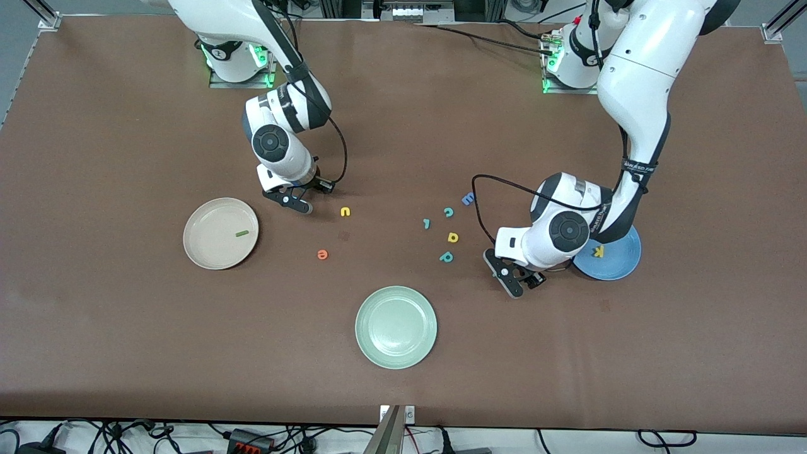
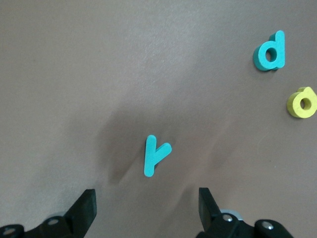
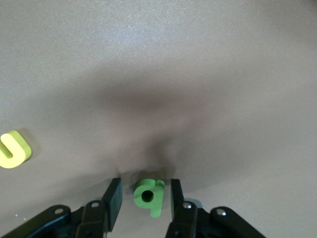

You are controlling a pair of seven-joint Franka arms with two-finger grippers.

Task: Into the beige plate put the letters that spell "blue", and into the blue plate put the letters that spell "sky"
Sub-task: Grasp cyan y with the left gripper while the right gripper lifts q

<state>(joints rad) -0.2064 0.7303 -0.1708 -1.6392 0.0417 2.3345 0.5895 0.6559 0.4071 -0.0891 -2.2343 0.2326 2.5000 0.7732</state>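
the green "b" (image 3: pixel 149 196) lies flat between the right end effector's (image 3: pixel 146 198) fingers, the yellow "u" (image 3: pixel 13 149) just beside. the dark green "l" (image 1: pixel 241 233) rests in the beige plate (image 1: pixel 208 252). the teal "y" (image 2: pixel 154 154) lies flat near the left end effector (image 2: pixel 147 208); the yellow-orange "k" (image 1: pixel 598 251) sits in the blue plate (image 1: pixel 621 265).

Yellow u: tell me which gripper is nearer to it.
Right. The right gripper sits just beside the u, around a green letter. The left gripper is near the blue plate.

"l" (image 1: pixel 241 233) in beige plate (image 1: pixel 205 252); "k" (image 1: pixel 599 251) in blue plate (image 1: pixel 621 265)
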